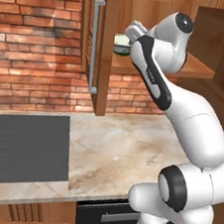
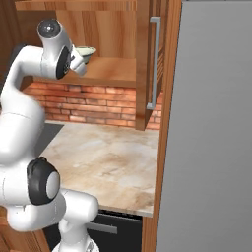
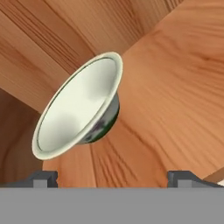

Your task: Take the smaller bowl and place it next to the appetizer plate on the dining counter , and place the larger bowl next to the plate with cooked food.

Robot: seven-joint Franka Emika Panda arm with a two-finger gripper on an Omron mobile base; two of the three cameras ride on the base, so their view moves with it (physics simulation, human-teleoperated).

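The smaller bowl (image 3: 78,107) sits on the wooden cabinet shelf (image 3: 175,87) just beyond your gripper (image 3: 112,177), whose fingers stand apart, holding nothing.

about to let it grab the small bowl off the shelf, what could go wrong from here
1. The smaller bowl has a thin flared rim, and the hand is open and not yet around it; a shallow pinch might slip.
2. The bowl sits on a high cabinet shelf near the open cabinet door; pulling out could clip wood or drop it on the counter.
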